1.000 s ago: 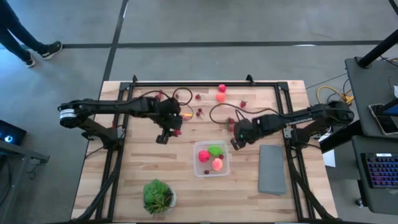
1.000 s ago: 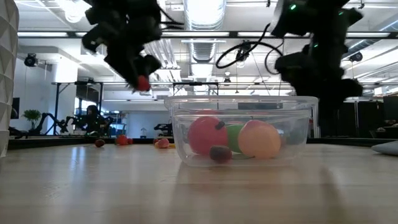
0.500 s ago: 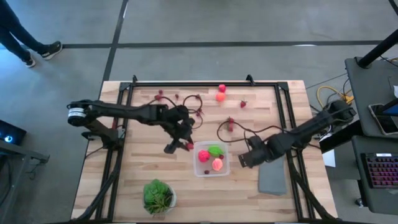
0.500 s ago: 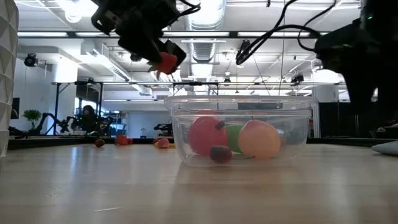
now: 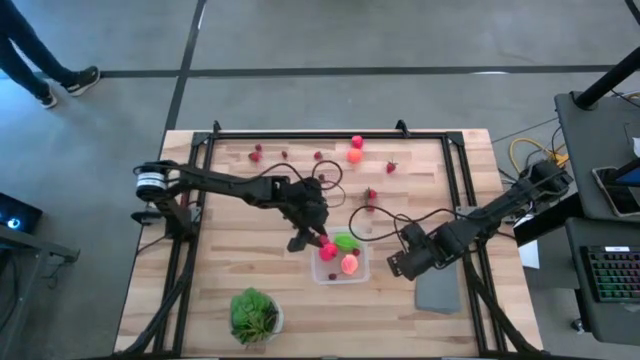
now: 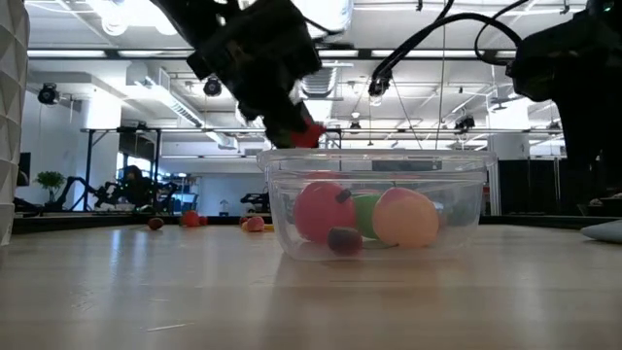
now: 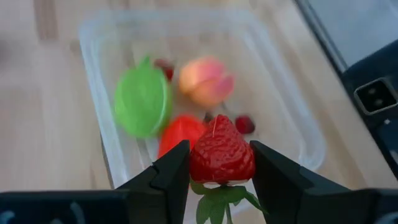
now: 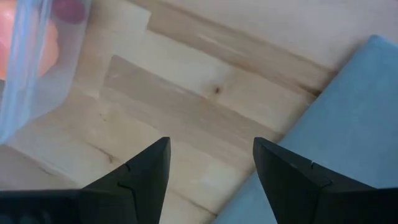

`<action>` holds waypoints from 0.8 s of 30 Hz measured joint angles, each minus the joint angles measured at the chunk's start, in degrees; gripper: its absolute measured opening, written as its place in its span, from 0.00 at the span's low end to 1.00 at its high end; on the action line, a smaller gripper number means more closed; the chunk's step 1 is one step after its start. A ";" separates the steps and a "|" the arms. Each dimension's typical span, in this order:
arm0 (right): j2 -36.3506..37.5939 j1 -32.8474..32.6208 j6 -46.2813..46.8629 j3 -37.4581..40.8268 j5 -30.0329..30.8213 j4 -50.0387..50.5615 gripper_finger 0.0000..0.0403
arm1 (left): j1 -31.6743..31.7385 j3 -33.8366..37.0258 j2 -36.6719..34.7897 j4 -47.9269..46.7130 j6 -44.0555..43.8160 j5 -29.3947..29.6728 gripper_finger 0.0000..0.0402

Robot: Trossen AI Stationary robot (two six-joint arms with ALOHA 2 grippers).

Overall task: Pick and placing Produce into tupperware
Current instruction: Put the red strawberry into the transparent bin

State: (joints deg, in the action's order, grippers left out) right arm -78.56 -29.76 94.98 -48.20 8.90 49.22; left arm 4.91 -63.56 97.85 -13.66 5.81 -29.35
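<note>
1. Left gripper (image 7: pixel 219 163) pinches a strawberry (image 7: pixel 221 153) over the tub (image 5: pixel 340 257), its 10 o'clock corner.
2. Right gripper (image 5: pixel 396 266) gapes empty at the tub's 3 o'clock, beside the slab (image 5: pixel 440 290).

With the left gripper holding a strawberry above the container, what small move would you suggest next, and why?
Probably open the left gripper to drop the red toy strawberry. It hangs over the clear plastic rectangular container, above the green, red and peach pieces already inside, so release should land it there.
</note>
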 joint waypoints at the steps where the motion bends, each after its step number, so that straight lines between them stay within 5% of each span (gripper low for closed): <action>1: 0.00 -0.13 -0.04 0.00 0.53 -0.05 0.55 | 0.02 -0.45 0.97 -0.51 -1.38 0.23 0.34; 6: 0.06 -0.76 -0.89 0.00 2.38 0.49 0.55 | 0.02 -2.37 3.05 -0.28 -15.09 1.90 0.34; 11: 0.01 -0.72 -2.44 0.00 3.91 1.65 0.55 | -0.22 -3.40 2.40 -0.35 -17.49 6.47 0.36; 24: 0.12 -0.72 -9.40 0.00 6.47 5.06 0.55 | -0.22 -3.71 0.56 -2.82 -30.54 10.21 0.67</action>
State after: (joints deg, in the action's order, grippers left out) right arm -78.45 -30.48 85.58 -48.21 15.37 54.28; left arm 4.69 -67.26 98.41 -16.48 -24.74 -19.14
